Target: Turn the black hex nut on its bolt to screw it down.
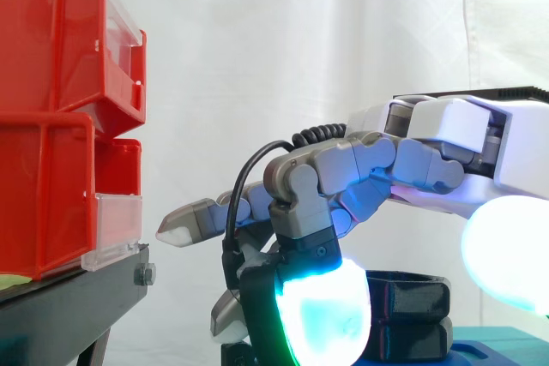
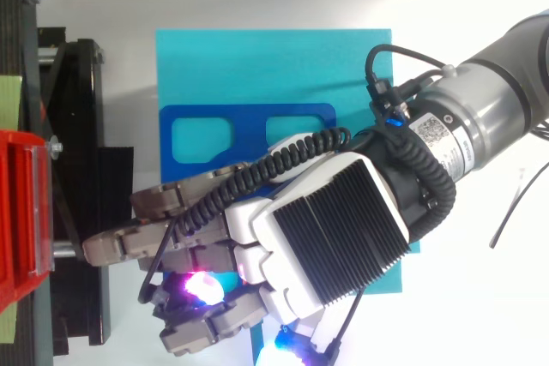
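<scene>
The black hex nut (image 1: 410,313) sits low in the side view, on a blue fixture (image 2: 249,130) that lies on a cyan mat (image 2: 274,66). My hand (image 1: 377,173) reaches in from the right and hangs just above the nut, hiding its left part. From above, the hand (image 2: 317,229) lies across the near half of the fixture and hides the nut and its bolt. Whether it touches the nut cannot be told.
Stacked red bins (image 1: 60,117) with clear fronts stand on a black stand (image 1: 77,306) at the left, close to the hand's far end. The stand's black frame (image 2: 81,169) borders the mat's left side. A white curtain hangs behind.
</scene>
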